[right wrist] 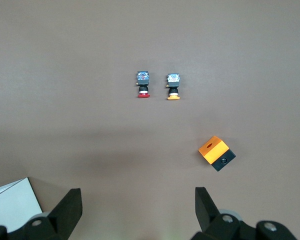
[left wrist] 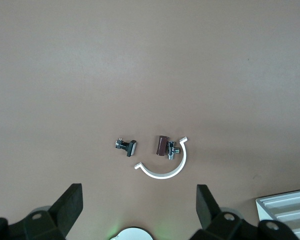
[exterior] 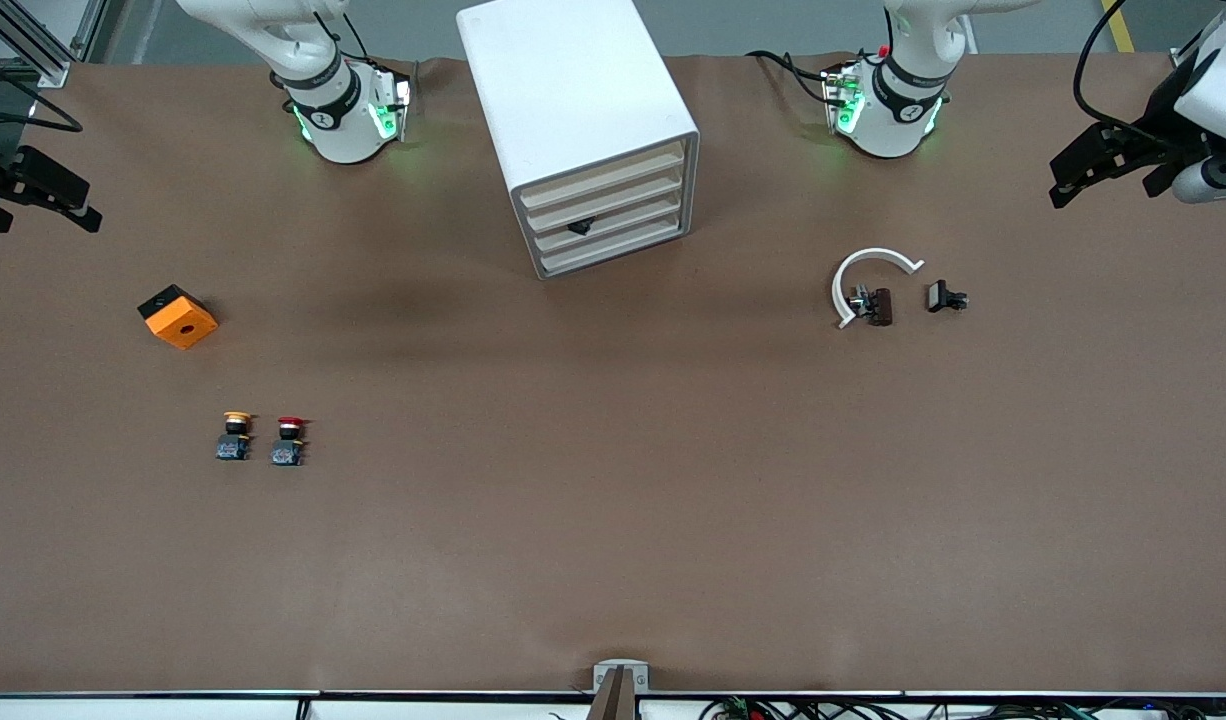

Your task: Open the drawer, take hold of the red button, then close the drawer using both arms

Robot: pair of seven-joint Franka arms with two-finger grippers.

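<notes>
The white four-drawer cabinet [exterior: 573, 110] stands between the two arm bases, and its corner shows in both wrist views. The drawer [exterior: 605, 197], second from the top, is shut like the other three. The red-capped button [exterior: 289, 441] [right wrist: 143, 85] stands on the table toward the right arm's end, nearer the front camera than the cabinet. My right gripper [exterior: 43, 210] [right wrist: 138, 207] hovers open and empty over that end of the table, well apart from the button. My left gripper [exterior: 1108, 185] [left wrist: 139, 205] hangs open and empty over the left arm's end.
An orange-yellow-capped button [exterior: 235, 437] [right wrist: 173, 86] stands beside the red one. An orange and black block [exterior: 178, 316] [right wrist: 216, 153] lies farther from the camera. Toward the left arm's end lie a white C-shaped clamp [exterior: 868, 275] [left wrist: 165, 167], a brown part [exterior: 880, 306] and a small black part [exterior: 944, 297].
</notes>
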